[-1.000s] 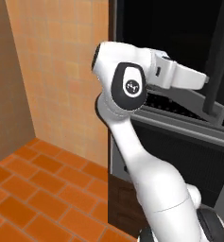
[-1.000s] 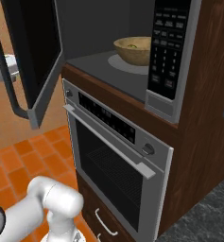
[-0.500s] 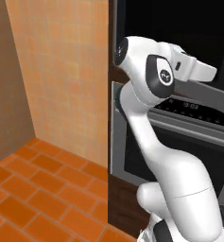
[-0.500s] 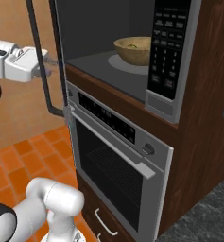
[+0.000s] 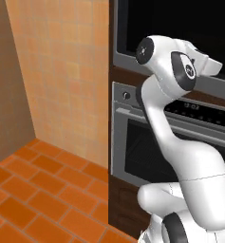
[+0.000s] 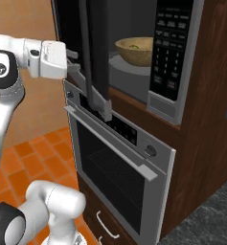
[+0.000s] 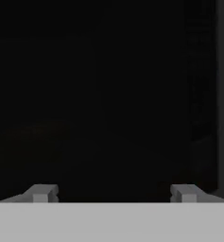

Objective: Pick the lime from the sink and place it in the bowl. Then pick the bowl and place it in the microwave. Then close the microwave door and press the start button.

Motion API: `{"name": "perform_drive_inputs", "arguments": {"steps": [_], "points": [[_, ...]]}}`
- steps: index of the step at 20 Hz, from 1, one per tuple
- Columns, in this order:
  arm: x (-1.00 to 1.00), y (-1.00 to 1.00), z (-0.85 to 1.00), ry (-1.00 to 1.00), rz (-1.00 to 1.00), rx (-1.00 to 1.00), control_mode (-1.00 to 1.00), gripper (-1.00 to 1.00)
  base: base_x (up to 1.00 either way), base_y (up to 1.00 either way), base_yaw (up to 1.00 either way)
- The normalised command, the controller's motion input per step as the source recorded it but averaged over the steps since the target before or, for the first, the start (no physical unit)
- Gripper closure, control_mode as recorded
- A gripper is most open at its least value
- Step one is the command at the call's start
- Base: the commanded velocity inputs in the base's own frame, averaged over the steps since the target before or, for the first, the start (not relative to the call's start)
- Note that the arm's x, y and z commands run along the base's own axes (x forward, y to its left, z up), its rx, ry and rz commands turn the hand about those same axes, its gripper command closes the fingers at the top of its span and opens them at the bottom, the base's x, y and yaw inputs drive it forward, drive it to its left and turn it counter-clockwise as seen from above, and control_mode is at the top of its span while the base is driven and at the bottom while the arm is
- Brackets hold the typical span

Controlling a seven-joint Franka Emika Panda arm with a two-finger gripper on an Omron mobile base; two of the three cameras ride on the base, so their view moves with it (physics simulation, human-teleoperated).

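Observation:
The microwave point(image 6: 182, 19) holds the tan wooden bowl point(image 6: 134, 51) on its pale plate, and a speck of the yellow-green lime point(image 6: 134, 46) shows inside the bowl. The microwave door point(image 6: 93, 52) stands about half shut, edge-on in the right base view. My gripper point(image 6: 79, 67) is open and presses flat against the door's outer black glass point(image 5: 180, 23). In the hand view my gripper point(image 7: 112, 194) faces that dark glass closely, with both fingertips point(image 7: 40, 193) spread wide and nothing between them. In the left base view the gripper point(image 5: 214, 66) lies against the glass.
The button panel point(image 6: 170, 48) runs down the microwave's right side. Below it sits the steel oven point(image 6: 119, 162) with a bar handle. A tall orange-tiled wall point(image 5: 61, 71) stands to the left, over an orange tile floor point(image 5: 28, 199).
The arm has swung to the right and pushed the door from wide open to about half shut. The gripper has stayed open.

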Motion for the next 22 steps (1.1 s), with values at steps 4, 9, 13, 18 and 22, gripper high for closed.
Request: {"name": "perform_drive_inputs", "arguments": {"steps": [4,9,13,18,22], "points": [[0.62,-0.43,0.0,0.0,0.12,0.0,-1.0,-1.0,0.0,0.0,0.0],[0.56,-0.42,0.0,0.0,0.11,0.0,-1.0,-1.0,0.0,0.0,0.0],[0.56,-0.43,0.0,0.0,0.11,0.0,-1.0,-1.0,0.0,0.0,0.0],[0.68,-0.37,-0.12,-0.01,0.14,0.0,-1.0,-1.0,0.0,0.0,0.0],[-0.42,0.13,0.16,0.07,0.13,-0.03,-1.0,-1.0,0.0,0.0,0.0]]}}
